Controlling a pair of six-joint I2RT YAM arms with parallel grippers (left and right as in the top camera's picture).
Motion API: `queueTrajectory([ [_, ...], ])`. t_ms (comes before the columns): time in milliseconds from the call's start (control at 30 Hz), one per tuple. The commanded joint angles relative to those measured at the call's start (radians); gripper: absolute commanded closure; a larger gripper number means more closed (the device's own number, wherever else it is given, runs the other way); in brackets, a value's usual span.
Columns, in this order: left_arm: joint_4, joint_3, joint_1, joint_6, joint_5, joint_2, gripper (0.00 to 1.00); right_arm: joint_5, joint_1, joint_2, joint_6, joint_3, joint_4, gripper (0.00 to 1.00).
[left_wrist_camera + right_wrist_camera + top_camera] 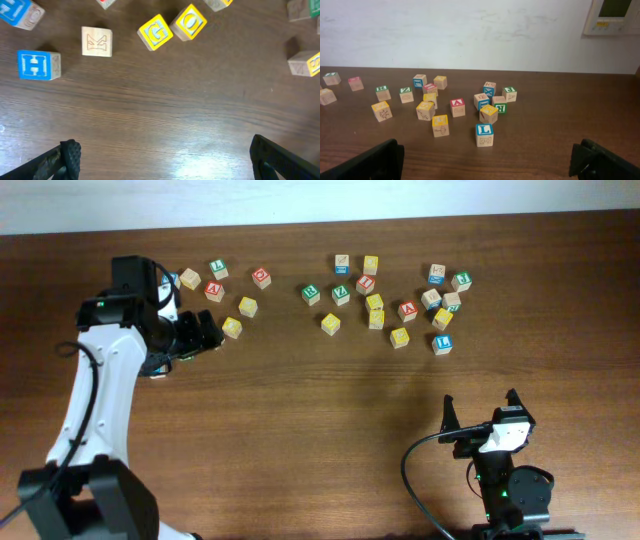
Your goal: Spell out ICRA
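Small wooden letter cubes lie scattered along the table's far side. A red A cube lies at the left and another red A cube at the right. A red cube that looks like an I lies in the middle group. A green cube that seems to read R sits behind a yellow cube. I can pick out a red C cube in the left group. My left gripper is open and empty, well above bare wood just short of the yellow G cube and yellow O cube. My right gripper is open and empty, well in front of the cubes.
A blue H cube and a plain K cube lie left of the yellow pair. A blue L cube is the cube nearest the right gripper. A pale wall stands behind the table's far edge.
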Motion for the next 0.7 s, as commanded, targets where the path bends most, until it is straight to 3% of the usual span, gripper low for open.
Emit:
queueTrajectory([
  [0,0.001,-0.007,-0.002,0.032,0.029,0.026,0.01,0.006,-0.008,-0.006,0.005,-0.005,-0.005,0.02],
  [667,0.040,-0.007,-0.001,0.027,0.072,0.027,0.01,0.006,-0.008,-0.006,0.005,-0.005,-0.005,0.02],
])
